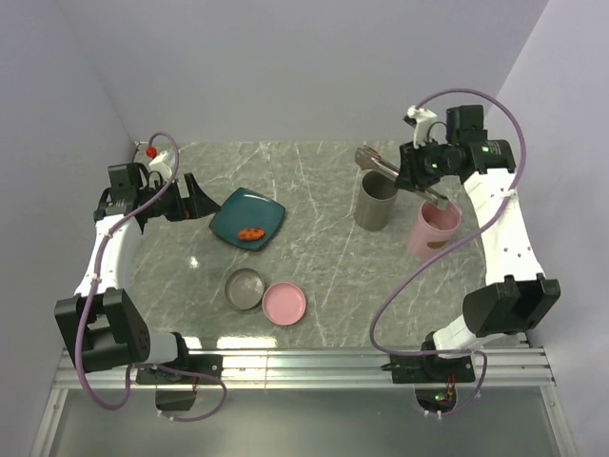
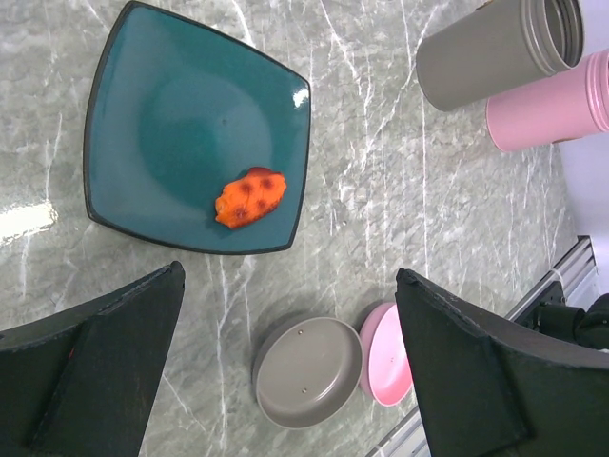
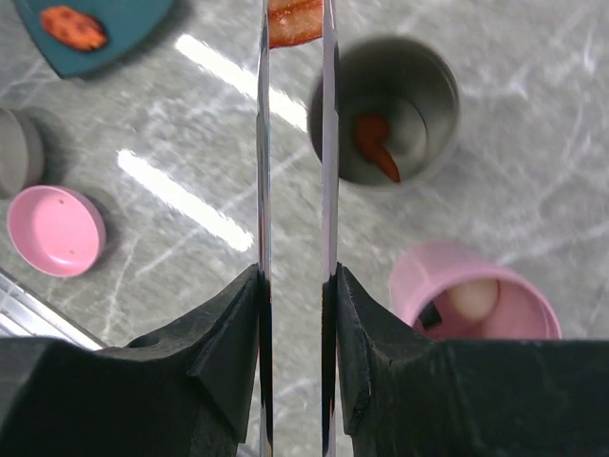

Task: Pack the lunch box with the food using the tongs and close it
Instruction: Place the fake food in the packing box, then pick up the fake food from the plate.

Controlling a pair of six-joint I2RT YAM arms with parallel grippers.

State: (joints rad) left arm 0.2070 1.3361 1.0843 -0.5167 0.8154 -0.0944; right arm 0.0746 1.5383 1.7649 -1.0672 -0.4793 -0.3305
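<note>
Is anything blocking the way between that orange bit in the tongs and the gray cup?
Nothing visible does. The orange-red piece, pinched in the tongs that the right pincer holds, hangs close to the gray cup, whose mouth is open. Its gray lid lies well away from it.

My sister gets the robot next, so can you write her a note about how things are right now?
Left gripper: open, empty, near the teal plate.
Right gripper: shut on the tongs, whose tips pinch an orange-red piece close to the grey cup.
Done: one orange-red chunk lies in the grey cup; a white ball and a small dark piece lie in the pink cup.
Left to do: drop the pinched piece in, fetch the one orange piece on the plate, then fit the grey lid and pink lid, both off the cups now.
</note>
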